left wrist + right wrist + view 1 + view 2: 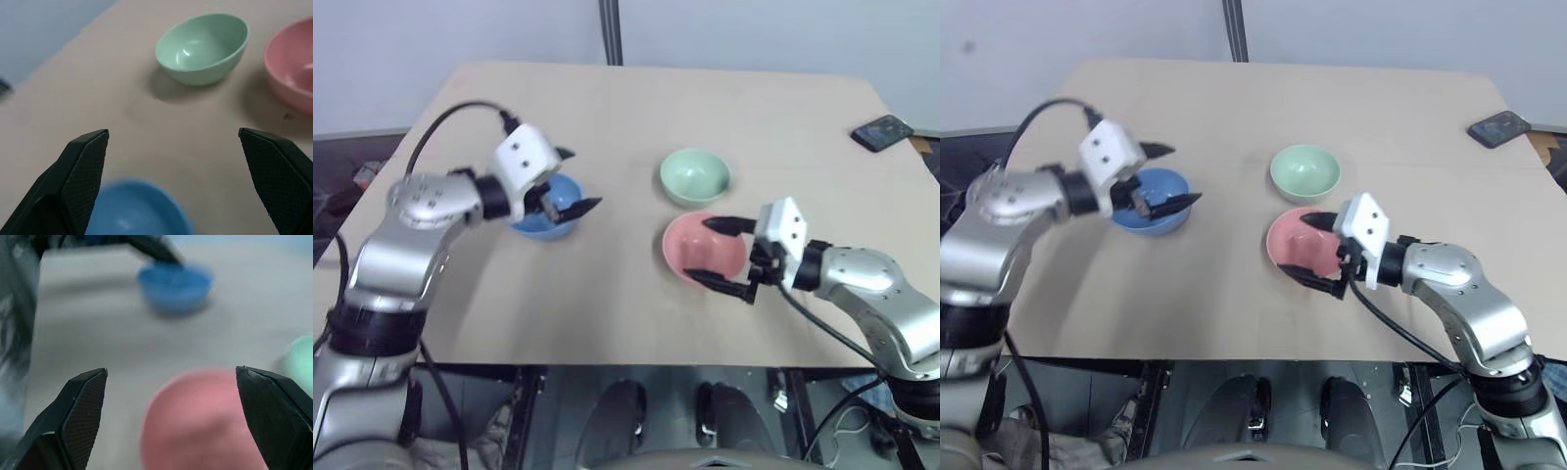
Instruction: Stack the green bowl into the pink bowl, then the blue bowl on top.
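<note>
The blue bowl (551, 223) sits at the table's left, and my left gripper (581, 178) hovers open just over it, fingers spread above its rim with nothing between them. The green bowl (695, 176) stands upright right of centre, empty. Just in front of it lies the pink bowl (698, 247), also empty. My right gripper (701, 251) is open, its two black fingers straddling the pink bowl from the right side without gripping it. In the left wrist view the blue bowl (137, 210) lies low between the fingers, with the green bowl (203, 49) and the pink bowl (293, 68) beyond.
The beige table (607, 108) has bare surface at the back and along its front edge. A dark phone (883, 131) lies at the far right corner. Cables trail from both arms.
</note>
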You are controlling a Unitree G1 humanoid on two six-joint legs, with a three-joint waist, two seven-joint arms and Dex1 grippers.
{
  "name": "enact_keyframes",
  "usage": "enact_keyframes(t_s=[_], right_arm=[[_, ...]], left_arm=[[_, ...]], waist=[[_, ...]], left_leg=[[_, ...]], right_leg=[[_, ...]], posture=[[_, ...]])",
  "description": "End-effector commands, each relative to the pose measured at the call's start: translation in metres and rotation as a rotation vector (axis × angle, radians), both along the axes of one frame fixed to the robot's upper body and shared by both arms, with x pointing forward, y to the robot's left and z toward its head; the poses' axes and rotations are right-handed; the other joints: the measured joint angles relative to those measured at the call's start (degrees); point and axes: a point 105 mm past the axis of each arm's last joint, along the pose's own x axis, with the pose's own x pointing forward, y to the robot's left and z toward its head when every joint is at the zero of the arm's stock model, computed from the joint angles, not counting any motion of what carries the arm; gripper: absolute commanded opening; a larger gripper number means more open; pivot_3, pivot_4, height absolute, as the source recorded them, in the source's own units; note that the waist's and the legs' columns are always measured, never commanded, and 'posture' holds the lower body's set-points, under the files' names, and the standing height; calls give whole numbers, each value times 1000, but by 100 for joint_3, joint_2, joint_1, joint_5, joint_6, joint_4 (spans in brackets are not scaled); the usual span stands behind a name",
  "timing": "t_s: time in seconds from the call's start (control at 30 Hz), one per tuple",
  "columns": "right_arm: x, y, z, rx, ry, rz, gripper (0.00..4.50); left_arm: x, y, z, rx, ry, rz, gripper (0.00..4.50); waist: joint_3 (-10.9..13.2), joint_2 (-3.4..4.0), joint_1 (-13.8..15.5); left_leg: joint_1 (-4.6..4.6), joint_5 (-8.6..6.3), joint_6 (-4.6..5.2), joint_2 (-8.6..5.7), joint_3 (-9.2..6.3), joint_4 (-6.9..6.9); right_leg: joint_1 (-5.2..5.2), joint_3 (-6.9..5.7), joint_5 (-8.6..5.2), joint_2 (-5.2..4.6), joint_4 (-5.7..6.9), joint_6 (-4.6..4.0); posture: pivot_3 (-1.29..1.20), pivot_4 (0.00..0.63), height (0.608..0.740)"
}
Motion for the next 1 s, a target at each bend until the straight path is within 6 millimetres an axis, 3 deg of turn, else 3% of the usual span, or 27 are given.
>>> enact_keyframes(t_s=[0.03,0.3,0.47,0.67,0.77,0.83,0.9,1.0], right_arm=[[10,-16,22,51,-105,-178,4417],[25,-48,23,42,-177,-477,4417],[18,-55,20,42,-181,-537,4417],[3,-59,18,37,-181,-546,4417],[3,-58,19,38,-183,-545,4500],[3,-58,20,37,-185,-545,4500],[3,-57,20,32,-188,-544,4500],[4,-58,21,29,-194,-543,4500]], left_arm=[[26,-13,-5,227,-39,-80,4500],[70,-75,-32,502,-105,-322,4500],[82,-97,-41,596,-180,-358,4500],[83,-118,-55,714,-223,-429,4500],[82,-121,-59,731,-216,-444,3310],[82,-124,-60,729,-211,-443,2167],[83,-126,-62,730,-209,-441,1483],[82,-130,-62,717,-210,-444,112]], waist=[[0,0,7],[3,-6,-33],[5,-9,-56],[6,-10,-55],[6,-10,-58],[6,-10,-55],[6,-10,-48],[7,-12,-49]], left_leg=[[-1,0,0,0,1,0],[-27,-1,7,-30,22,0],[-32,-6,16,-30,15,1],[-32,-20,42,-22,13,3],[-32,-26,52,-20,14,9],[-32,-26,52,-19,13,9],[-32,-26,52,-19,14,10],[-33,-27,54,-21,14,10]], right_leg=[[-1,1,0,1,0,0],[-26,13,0,2,2,2],[-33,17,0,-4,2,5],[-33,17,4,-12,5,13],[-32,20,7,-14,7,18],[-33,19,7,-14,8,18],[-33,19,7,-14,7,18],[-32,19,7,-17,7,18]], posture=[[0,150,740],[0,150,740],[0,150,740],[0,150,740],[0,150,740],[0,150,740],[0,150,740],[0,150,740]])
